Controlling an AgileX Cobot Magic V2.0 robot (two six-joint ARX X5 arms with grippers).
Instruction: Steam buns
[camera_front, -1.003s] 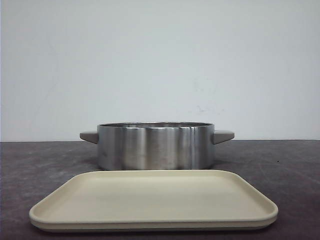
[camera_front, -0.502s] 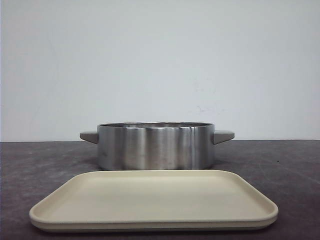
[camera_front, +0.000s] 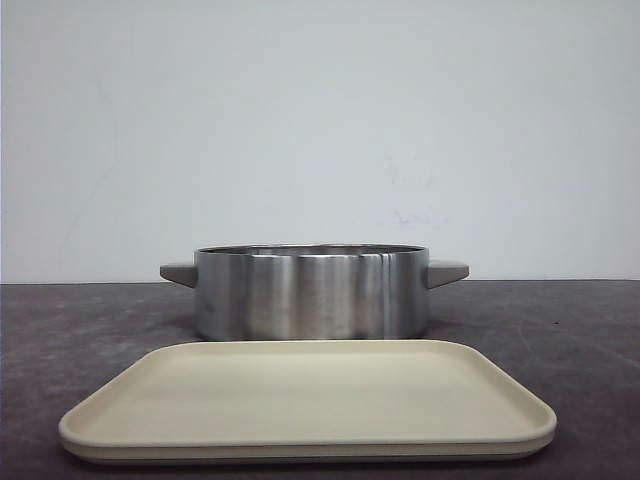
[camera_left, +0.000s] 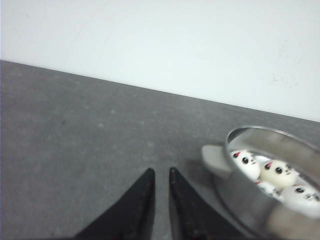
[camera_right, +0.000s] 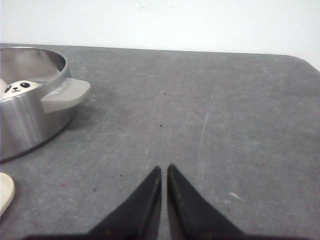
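Note:
Several white panda-faced buns (camera_left: 277, 173) lie inside a round steel pot (camera_left: 250, 205), seen in the left wrist view. One bun (camera_right: 20, 87) shows over the pot's rim (camera_right: 25, 120) in the right wrist view. In the front view the pot (camera_front: 312, 295) stands mid-table and hides the buns. My left gripper (camera_left: 160, 171) is shut and empty over bare table, left of the pot's handle (camera_left: 216, 159). My right gripper (camera_right: 164, 167) is shut and empty over bare table, right of the pot. Neither gripper shows in the front view.
A beige rectangular tray (camera_front: 300, 442) lies bare in front of the pot, near the table's front edge; its corner (camera_right: 4, 192) shows in the right wrist view. The pot has grey side handles (camera_right: 65, 95). A white wall stands behind the dark table.

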